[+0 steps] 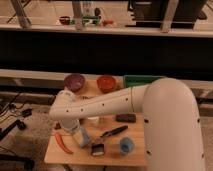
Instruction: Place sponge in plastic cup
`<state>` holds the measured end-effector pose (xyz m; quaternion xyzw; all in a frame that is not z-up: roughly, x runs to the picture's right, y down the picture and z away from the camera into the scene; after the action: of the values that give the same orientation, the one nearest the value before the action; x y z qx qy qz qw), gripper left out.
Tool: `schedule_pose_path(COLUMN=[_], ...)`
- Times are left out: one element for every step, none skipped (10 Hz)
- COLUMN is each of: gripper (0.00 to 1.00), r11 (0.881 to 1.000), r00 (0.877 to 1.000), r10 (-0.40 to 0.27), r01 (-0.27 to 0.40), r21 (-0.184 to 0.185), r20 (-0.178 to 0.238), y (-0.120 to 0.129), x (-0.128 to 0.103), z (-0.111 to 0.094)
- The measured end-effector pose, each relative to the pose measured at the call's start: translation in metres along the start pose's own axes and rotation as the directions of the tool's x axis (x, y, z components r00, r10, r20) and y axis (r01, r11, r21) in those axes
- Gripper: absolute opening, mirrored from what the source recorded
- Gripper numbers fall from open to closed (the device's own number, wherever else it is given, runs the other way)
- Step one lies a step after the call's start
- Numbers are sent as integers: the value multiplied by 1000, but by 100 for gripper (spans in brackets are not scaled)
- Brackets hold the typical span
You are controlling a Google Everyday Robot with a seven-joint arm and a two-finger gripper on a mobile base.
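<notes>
The sponge [84, 137], a small pale blue block, lies on the left part of the wooden table [75, 156]. The plastic cup [126, 145], short and blue, stands near the table's front right. My white arm reaches in from the right, bends at the left and points down. Its gripper [76, 128] hangs just above and left of the sponge, partly hidden by the wrist. The jaws stand open and nothing shows held between them. The cup is well to the right of the gripper.
At the back of the table stand a purple bowl [75, 81], an orange bowl [106, 82] and a green tray [142, 80]. A dark block [125, 118], a black-handled brush [111, 133] and a red chili [63, 143] lie around the sponge. A shelf with objects runs behind.
</notes>
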<state>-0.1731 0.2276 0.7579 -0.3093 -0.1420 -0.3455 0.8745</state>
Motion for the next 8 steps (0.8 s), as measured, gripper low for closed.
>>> schedule_pose_path(gripper=[80,80,80,80,80,80,80,80], r11=[1000,1000,999,999,999,999,998,998], r00=[1000,1000,999,999,999,998,998,998], r10=[10,23,34,42,51,54,57,59], r01=[-10,-23,-34,-42,-51,-54,-57,-59], r21=[-2,-4,-5,-6,-6,-5,-4,-6], r20=[-5,-10,-14,-18,-20,-19,-19,-18], y=[1,4,6,8,9,10,10,11], x=[3,7,11,13,16,16,17,17], z=[1,2,3,4,5,7,9,10])
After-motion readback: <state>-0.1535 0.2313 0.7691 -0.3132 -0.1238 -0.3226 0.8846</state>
